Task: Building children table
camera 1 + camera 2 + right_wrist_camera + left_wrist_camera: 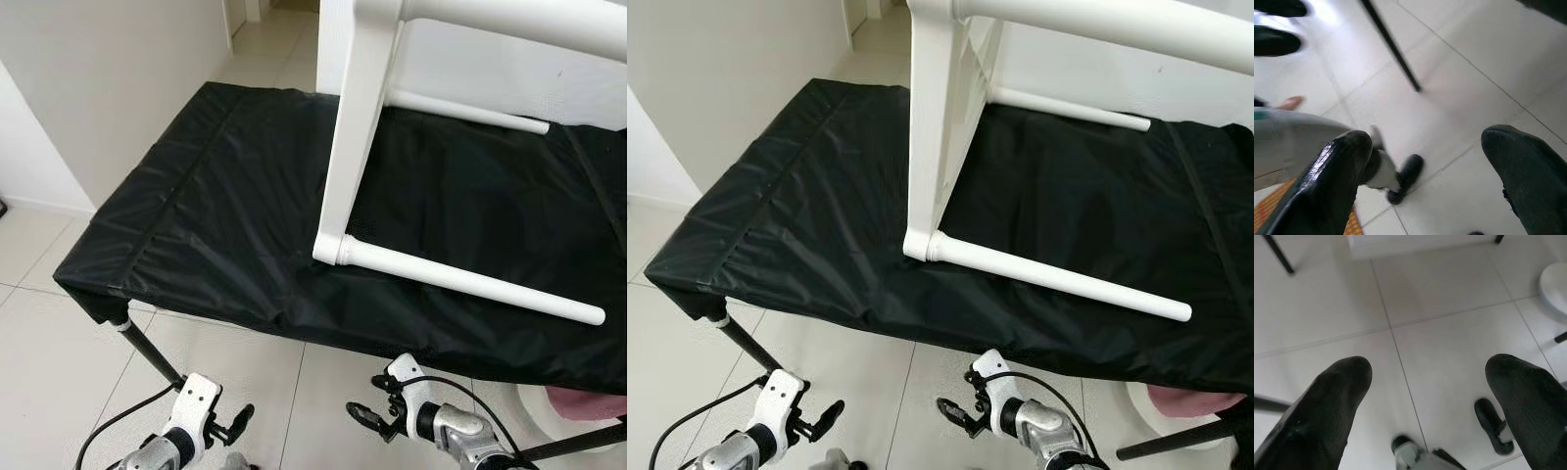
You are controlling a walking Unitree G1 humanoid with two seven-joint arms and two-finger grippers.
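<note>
Both arms show just below the near edge of the black-draped counter (196, 245). Each ends in a silver, ribbed metal wrist with a white moulded bracket above it. The left tool (238, 423) and the right tool (364, 419) are small black assemblies of two long fingers. A thin black cable loops from each bracket back along its arm. In the wrist views the fingers (1327, 406) are broad, rounded and matte black with a fine woven texture; the right tool's fingers (1337, 181) look glossier.
</note>
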